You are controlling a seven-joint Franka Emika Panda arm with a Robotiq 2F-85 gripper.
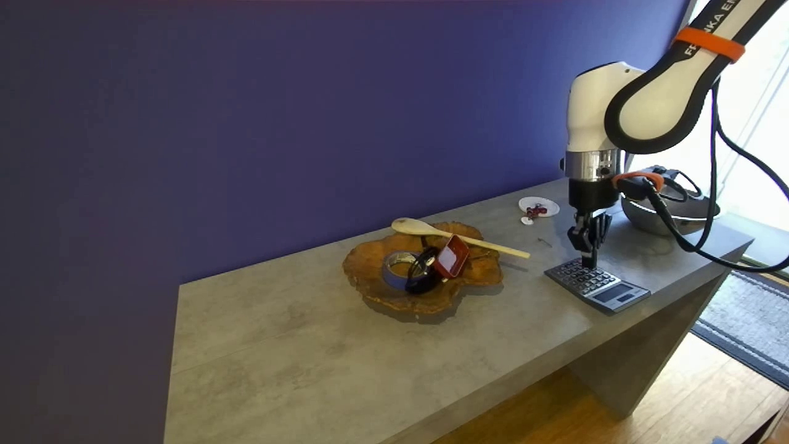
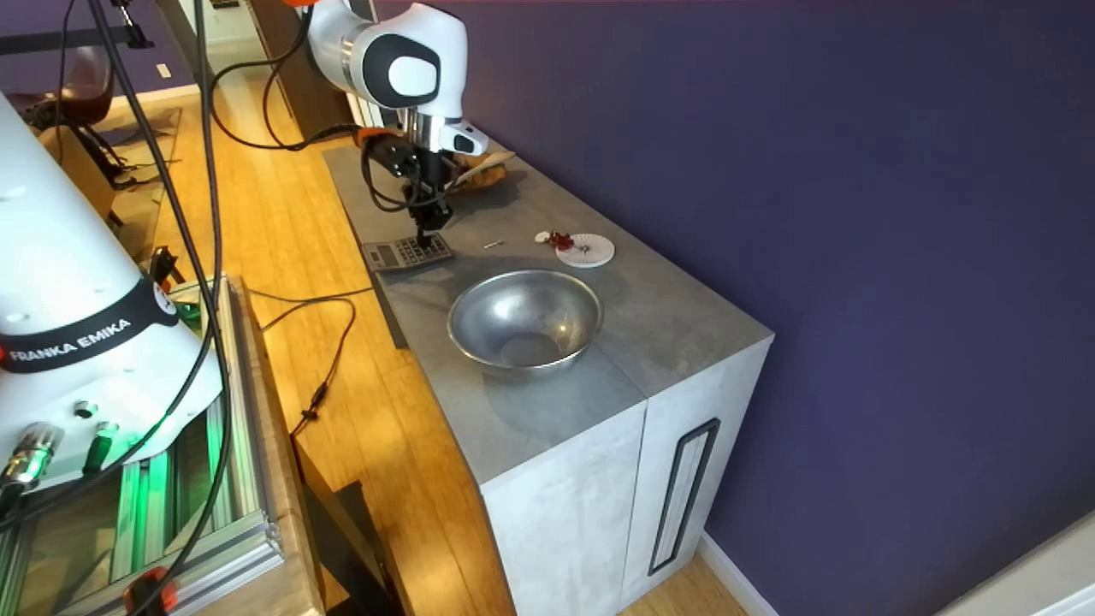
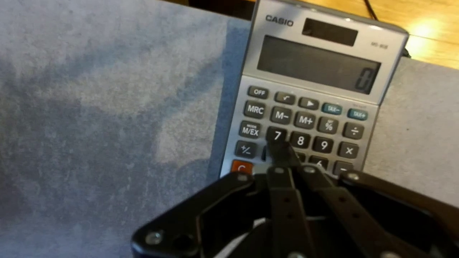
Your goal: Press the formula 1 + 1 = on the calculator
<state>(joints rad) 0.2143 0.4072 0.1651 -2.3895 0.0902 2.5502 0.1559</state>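
We see the Robotiq gripper (image 1: pixel 589 261), fingers pinched together and empty, pointing down at the number keys (image 3: pixel 300 140) of a Casio calculator (image 3: pixel 315 87) lying at the edge of the gray tabletop (image 1: pixel 296 351).

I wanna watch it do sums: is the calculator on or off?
On. The calculator has a dark digit, probably 0, on its display in the wrist view.

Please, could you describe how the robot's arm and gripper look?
The arm has rounded white shells edged in black, orange straps and a silver wrist collar. Low on it, a black band reads FRANKA EMIKA in white. Black cables loop alongside. The gripper is black and angular with silvery screws.
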